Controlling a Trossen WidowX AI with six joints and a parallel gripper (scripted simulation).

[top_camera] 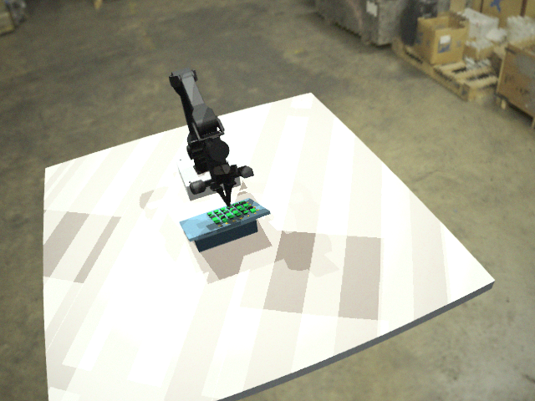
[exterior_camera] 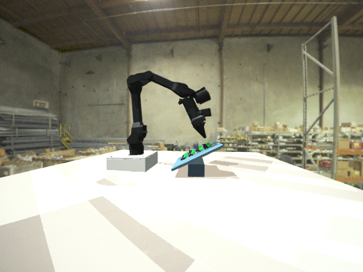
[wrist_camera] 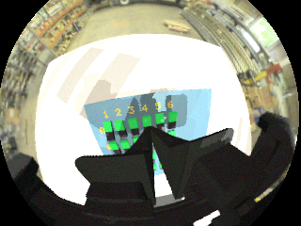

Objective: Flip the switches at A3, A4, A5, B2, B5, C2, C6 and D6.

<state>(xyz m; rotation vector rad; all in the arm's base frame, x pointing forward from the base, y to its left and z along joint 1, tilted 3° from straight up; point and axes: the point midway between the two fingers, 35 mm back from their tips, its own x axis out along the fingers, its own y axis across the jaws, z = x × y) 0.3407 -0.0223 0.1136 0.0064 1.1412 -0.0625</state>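
your gripper (exterior_camera: 203,135) hangs with its jaws pressed together on nothing, the tip pointing down and held just above the upper part of the panel (exterior_camera: 178,164), apart from it in the exterior view. the blue panel sits tilted on a dark block (exterior_camera: 195,170) near the middle of the worktop (top_camera: 302,311), just in front of the arm's pale base (exterior_camera: 131,164), which stands toward the far edge. green switches (top_camera: 223,211) cover the panel; in the wrist view the yellow column numbers (wrist_camera: 132,111) show beyond the closed tip, but you cannot tell which switch lies under it.
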